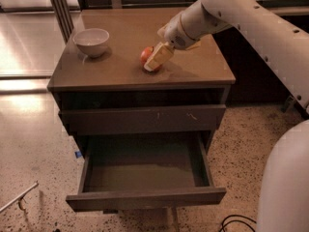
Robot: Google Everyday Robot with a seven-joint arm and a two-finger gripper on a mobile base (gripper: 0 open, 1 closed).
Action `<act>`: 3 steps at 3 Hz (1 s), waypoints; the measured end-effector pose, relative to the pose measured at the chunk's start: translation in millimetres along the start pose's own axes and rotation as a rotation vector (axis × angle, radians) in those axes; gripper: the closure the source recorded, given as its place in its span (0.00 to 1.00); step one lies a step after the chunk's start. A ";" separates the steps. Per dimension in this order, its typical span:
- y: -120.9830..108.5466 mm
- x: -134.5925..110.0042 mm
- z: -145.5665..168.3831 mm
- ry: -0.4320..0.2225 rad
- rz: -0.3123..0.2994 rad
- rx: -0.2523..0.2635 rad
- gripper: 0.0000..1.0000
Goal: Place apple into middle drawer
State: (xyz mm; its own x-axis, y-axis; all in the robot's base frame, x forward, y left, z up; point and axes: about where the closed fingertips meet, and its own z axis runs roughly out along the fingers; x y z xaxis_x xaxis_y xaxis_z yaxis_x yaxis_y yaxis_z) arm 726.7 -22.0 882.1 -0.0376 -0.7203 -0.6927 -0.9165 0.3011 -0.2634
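The red-orange apple [146, 55] sits on the cabinet top [120, 69], right of centre. My gripper [156, 59] reaches down from the white arm [231, 13] on the right and covers the apple's right side, a little above the tabletop. The middle drawer [145, 170] is pulled open below, its dark tray bare and its plain front panel [145, 198] facing me. The apple is well behind and above the open drawer.
A white bowl [91, 41] stands at the cabinet top's left rear. The shut upper drawer front [145, 119] bears small pale scratches. A dark cable [236, 222] lies on the speckled floor at lower right. A thin metal rod [17, 203] lies at lower left.
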 end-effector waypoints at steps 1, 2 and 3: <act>0.2 2.0 24.1 0.012 0.013 -0.038 0.20; 2.2 8.6 45.7 0.037 0.023 -0.069 0.19; 2.5 8.8 46.9 0.038 0.024 -0.071 0.37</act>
State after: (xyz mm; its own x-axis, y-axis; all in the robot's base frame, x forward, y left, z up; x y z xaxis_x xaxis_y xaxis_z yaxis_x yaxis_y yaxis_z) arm 742.8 1.8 843.9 -0.0734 -0.7373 -0.6716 -0.9409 0.2744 -0.1984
